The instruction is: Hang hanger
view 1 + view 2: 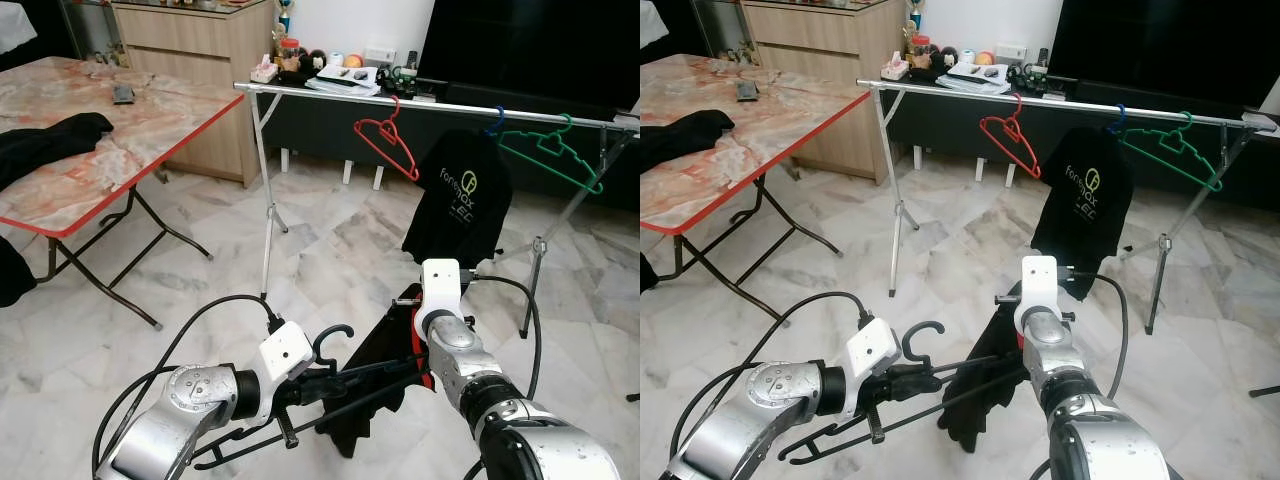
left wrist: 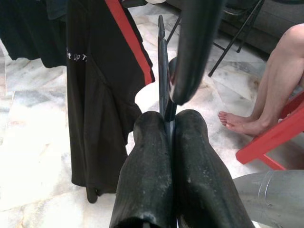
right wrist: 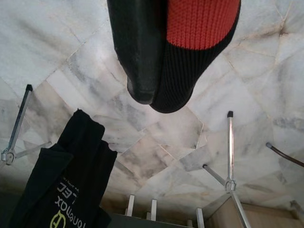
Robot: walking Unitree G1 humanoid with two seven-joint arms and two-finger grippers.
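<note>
Red-edged folding table beside a wooden cabinet

Black hanger lower bar wholly above btm edge; shirt partly hidden behind right arm.

A black hanger, with only one end in a black garment with red trim, is held tilted with its hook upward, low above the floor and well short of the clothes rail.

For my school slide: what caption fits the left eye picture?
The left gripper holds a black hanger and the right one a dark shirt.
</note>
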